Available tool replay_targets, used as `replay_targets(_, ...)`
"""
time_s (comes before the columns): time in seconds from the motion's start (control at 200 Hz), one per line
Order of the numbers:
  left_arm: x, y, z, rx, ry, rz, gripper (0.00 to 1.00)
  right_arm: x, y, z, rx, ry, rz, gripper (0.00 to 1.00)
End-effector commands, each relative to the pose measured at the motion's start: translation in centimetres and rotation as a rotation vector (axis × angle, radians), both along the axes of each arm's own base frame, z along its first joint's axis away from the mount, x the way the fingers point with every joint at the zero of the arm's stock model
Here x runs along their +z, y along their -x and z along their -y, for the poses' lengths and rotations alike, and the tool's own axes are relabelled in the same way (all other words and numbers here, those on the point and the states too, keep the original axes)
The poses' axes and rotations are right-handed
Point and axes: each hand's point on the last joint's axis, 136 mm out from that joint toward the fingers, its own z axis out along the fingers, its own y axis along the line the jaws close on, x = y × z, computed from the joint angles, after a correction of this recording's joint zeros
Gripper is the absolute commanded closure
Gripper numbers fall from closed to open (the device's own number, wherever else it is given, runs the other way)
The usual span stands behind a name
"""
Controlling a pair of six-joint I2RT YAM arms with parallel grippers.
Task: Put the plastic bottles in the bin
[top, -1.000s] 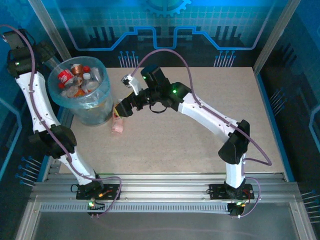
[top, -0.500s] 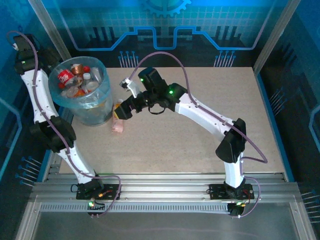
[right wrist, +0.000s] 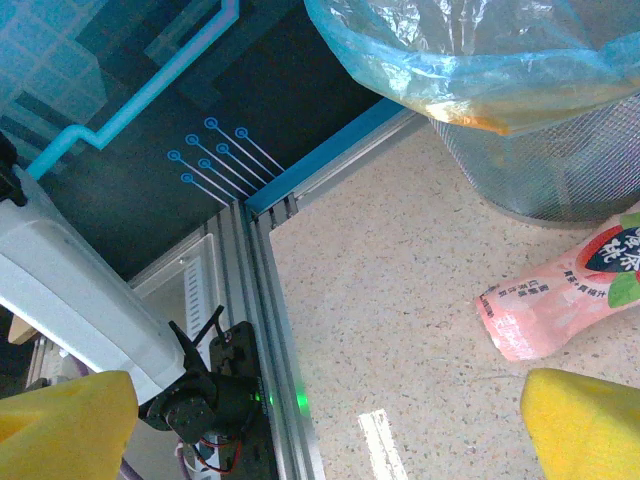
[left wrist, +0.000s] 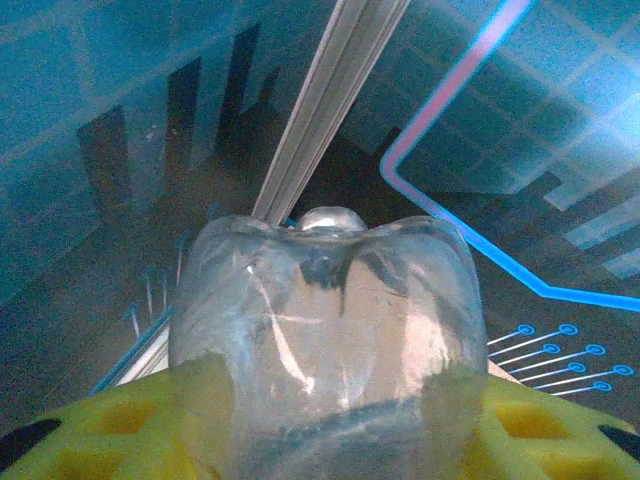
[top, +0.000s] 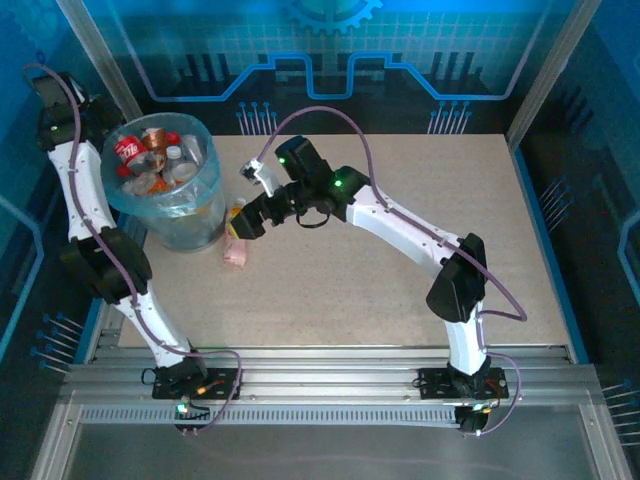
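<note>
Nearest you, both arm bases sit at the near edge of the table [top: 330,300]. Follow your right arm up and to the left. The right gripper [top: 241,222] hangs high over the table just beside the bin [top: 190,228], fingers spread wide with nothing between them. In its wrist view the two yellow pads [right wrist: 585,425] frame bare tabletop.

Just past the right-hand pad lies the pink bottle [right wrist: 555,295]. It is on its side on the table, apart from the pads and close to the foot of the bin. From above, it may be touching the bin's base, but the angle does not let you tell.

Farther back, the bin stands near the table's left edge. It is lined with a pale blue bag [top: 205,175] and heaped with bottles [top: 150,160], with red labels and caps showing on top.

Farthest off, your left arm runs up the left side, its wrist raised beside the bin's far-left rim. The left gripper [left wrist: 325,425] is clamped on a clear bottle [left wrist: 320,300]. The bottle sits between that gripper's yellow pads [left wrist: 90,430], held in the air, its lobed end pointing away toward the blue wall panel.
</note>
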Motion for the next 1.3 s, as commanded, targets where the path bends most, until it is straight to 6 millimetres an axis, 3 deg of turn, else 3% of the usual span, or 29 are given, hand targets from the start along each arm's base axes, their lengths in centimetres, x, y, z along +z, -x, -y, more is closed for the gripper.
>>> replay_targets(0.0,4.5,0.4,1.2,-0.065,-0.108,0.147,0.53,0.6,-0.1,0.0,0.013,-0.017,-0.009,0.01)
replay_targets(0.11,6.6,1.7,2.5,-0.081,-0.265,0.245,0.57,0.8,0.0,-0.1,0.019,-0.025,-0.016,0.01)
replay_targets(0.22,7.3,3.3,3.9,-0.106,-0.409,0.363,0.66,0.6,0.2,-0.2,0.018,-0.022,-0.02,0.01)
replay_targets(0.325,6.4,4.2,4.9,-0.116,-0.497,0.399,0.74,0.5,0.4,-0.2,0.022,-0.023,-0.024,0.01)
replay_targets(0.485,5.3,5.1,7.5,-0.182,-0.567,0.434,0.72,0.2,0.6,-0.4,0.027,-0.017,-0.028,0.01)
replay_targets(0.67,2.5,5.5,9.1,-0.254,-0.539,0.395,0.75,0.2,0.7,-0.6,0.027,-0.022,-0.032,0.01)
replay_targets(0.885,2.3,4.8,10.7,-0.377,-0.491,0.316,0.76,0.0,1.0,-0.7,0.035,-0.019,-0.034,0.01)
replay_targets(1.085,-1.3,5.6,12.0,-0.432,-0.488,0.231,0.77,0.1,1.2,-1.1,0.037,-0.029,-0.04,0.01)
replay_targets(1.296,-5.8,6.9,12.0,-0.419,-0.479,0.163,0.77,-0.2,1.4,-1.5,0.054,-0.03,-0.051,0.01)
